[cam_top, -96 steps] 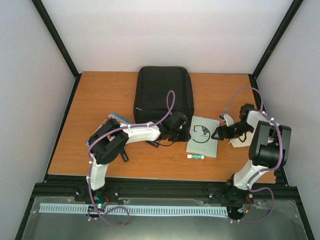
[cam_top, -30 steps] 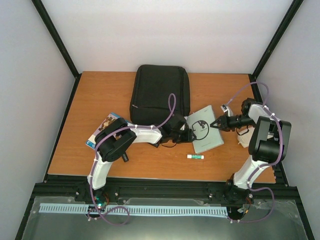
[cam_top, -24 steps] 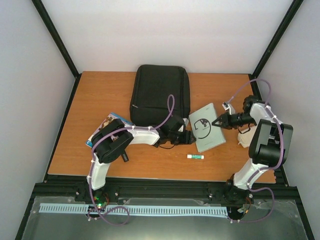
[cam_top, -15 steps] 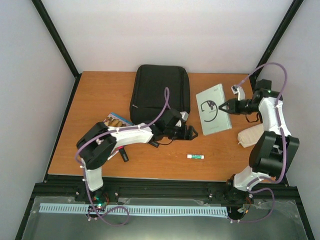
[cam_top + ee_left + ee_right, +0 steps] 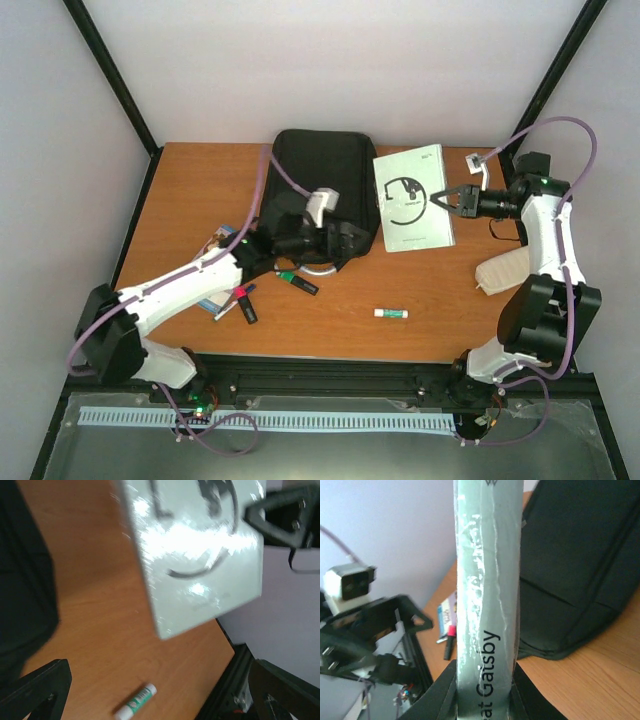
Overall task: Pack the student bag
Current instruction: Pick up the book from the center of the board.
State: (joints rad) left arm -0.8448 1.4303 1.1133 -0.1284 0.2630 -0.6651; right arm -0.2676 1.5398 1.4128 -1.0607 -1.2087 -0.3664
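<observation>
Three white walls (image 5: 330, 70) around an orange table (image 5: 195, 190), bag (image 5: 320, 175) flat at far centre, my right gripper (image 5: 447, 198) pinching a raised book (image 5: 412, 198) beside it, my left gripper (image 5: 342, 243) spread by its near edge.

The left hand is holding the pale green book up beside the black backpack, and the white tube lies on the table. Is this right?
Wrong hand: the top external view shows the right hand gripping the book. The rest holds: book up beside the backpack, white tube on the table.
</observation>
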